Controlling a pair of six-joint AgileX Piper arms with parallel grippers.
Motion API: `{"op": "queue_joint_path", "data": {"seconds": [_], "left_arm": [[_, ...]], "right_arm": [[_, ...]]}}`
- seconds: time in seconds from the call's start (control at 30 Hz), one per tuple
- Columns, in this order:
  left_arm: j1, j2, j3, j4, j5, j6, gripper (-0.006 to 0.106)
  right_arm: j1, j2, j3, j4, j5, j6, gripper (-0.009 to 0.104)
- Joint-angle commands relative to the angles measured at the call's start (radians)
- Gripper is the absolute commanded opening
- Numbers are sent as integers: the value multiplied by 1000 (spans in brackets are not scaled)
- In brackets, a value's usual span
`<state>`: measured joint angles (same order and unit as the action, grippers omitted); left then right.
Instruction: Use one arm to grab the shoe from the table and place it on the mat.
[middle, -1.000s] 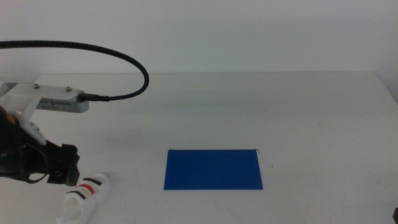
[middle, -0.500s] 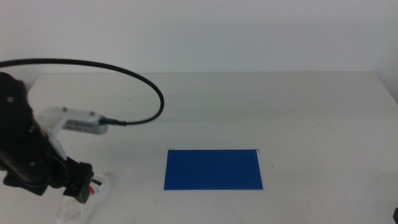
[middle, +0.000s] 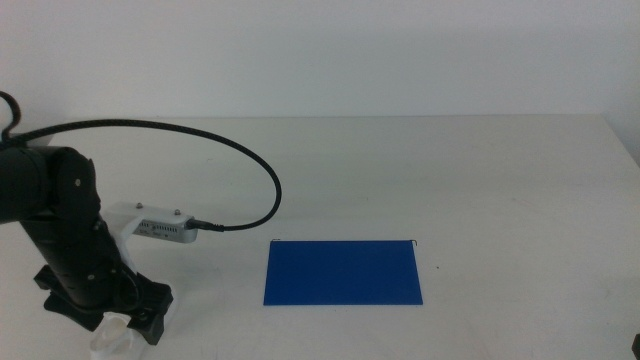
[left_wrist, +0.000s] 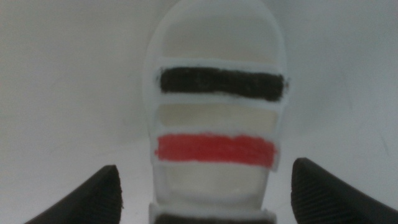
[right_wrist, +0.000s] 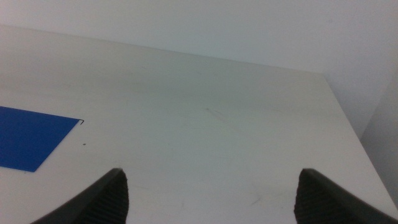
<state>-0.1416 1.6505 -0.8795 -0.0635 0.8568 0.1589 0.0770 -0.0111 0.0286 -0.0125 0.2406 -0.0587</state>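
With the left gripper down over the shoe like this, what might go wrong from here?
The left gripper is open, its jaws straddling the shoe at its straps; closing on the soft straps rather than the sole could let it slip. In the middle view, the arm hides the shoe's straps, so a misgrip may go unseen. The mat lies well apart.

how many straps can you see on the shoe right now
3 on the shoe, seen from the left wrist camera: a black one nearest the rounded end, a red one in the middle, and a dark one cut off by the picture edge. More may be hidden.
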Motion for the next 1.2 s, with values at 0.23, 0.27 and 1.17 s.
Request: {"op": "queue_joint_path", "data": {"seconds": [0.23,0.27,1.17], "left_arm": [[-5,-16,-26,-14,9,3,74],[-5,-16,-26,-14,12,3,68],[-214,31,-378,29,325,-148,-1]], "right_arm": [[3,4,5,-11,-72,-10,78],[3,4,5,-11,-72,-10,78],[3,4,5,-11,-72,-10,78]]}}
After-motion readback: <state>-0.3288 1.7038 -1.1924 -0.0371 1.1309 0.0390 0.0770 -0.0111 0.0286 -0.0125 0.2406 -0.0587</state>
